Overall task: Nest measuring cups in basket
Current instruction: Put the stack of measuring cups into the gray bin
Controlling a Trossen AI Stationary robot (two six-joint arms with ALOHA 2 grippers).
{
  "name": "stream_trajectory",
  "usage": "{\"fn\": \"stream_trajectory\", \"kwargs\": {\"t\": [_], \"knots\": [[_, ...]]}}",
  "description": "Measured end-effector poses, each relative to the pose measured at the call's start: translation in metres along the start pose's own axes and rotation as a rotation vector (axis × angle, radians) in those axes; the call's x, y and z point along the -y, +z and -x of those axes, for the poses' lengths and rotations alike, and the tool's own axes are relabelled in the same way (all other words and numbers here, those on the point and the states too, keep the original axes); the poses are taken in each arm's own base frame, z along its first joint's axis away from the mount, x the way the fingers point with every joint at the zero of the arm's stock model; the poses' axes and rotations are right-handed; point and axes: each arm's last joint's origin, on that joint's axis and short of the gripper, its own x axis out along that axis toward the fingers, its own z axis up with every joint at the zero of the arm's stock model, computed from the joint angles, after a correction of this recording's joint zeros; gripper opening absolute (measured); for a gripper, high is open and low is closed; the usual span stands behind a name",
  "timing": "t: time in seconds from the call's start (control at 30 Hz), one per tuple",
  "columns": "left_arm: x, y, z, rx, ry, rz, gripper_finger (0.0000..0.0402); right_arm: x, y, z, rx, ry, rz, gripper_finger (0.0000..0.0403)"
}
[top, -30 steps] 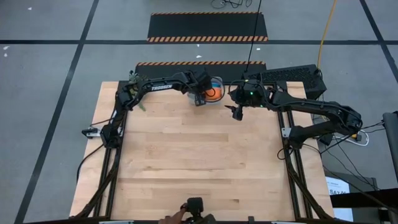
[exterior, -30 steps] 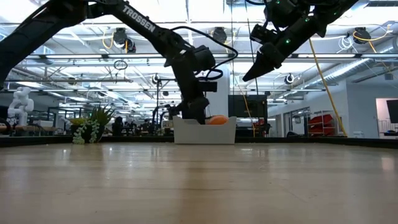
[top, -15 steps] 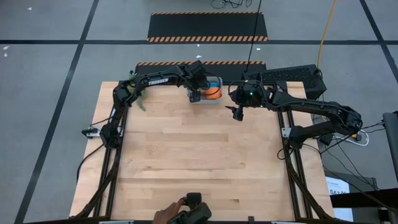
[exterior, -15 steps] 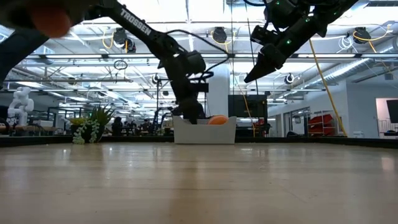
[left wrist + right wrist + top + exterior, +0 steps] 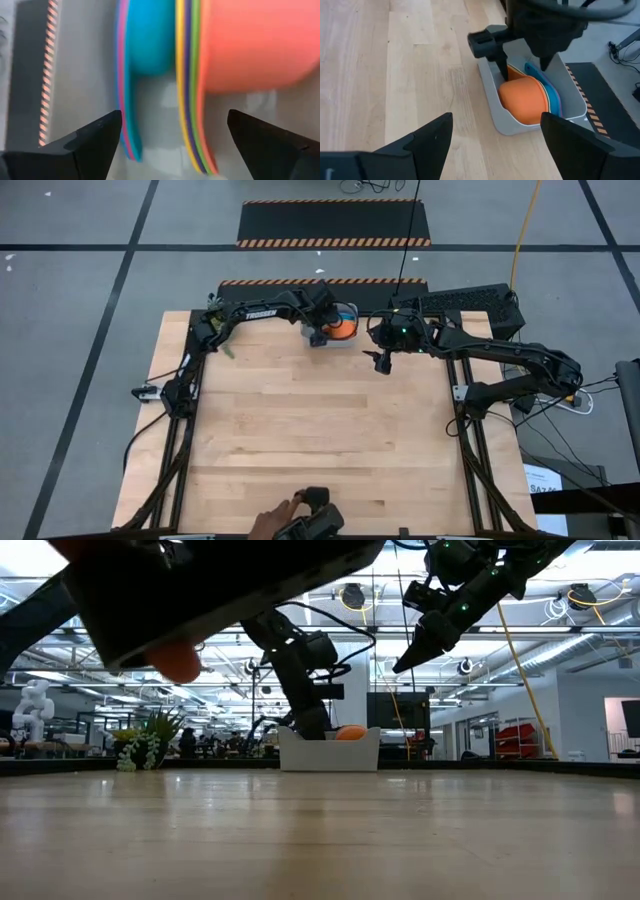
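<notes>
A: Orange plastic fills most of the basket [image 5: 496, 104], which sits at the upper middle of the high view, at the table's far edge. It is the outermost of the measuring cups [image 5: 525, 102], lying stacked on their sides inside it.

B: And the left gripper [image 5: 522, 65]?

A: It reaches down into the basket at the stack's handle end, fingers spread wide with a handle between them, pinching nothing. That looks like getting ready to grasp: the cups rest on the basket floor on their own.

B: The other arm?

A: The right gripper [image 5: 381, 361] hangs above the table just right of the basket, fingers apart and empty, seemingly waiting clear of the left arm's work.

B: Anything else inside?

A: Blue, yellow, green, pink and purple rims show behind the orange; nothing more can be made out.
</notes>
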Motion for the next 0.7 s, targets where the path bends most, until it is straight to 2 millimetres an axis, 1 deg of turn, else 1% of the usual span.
{"fn": "stream_trajectory", "kwargs": {"t": [0.23,0.53,0.7], "knots": [[-0.006,-0.002,0.0,0.003,0.03,0.015,0.0361,0.0,0.0,0.0,0.0,0.001,0.004,0.0297],[-0.017,-0.011,0.0,0.003,0.005,0.095,0.0361,0.0,0.0,0.0,0.001,0.003,0.004,0.0297],[-0.02,-0.016,0.0,-0.011,-0.001,0.109,0.0361,0.0,0.0,0.0,0.001,0.004,0.005,0.0297]]}}
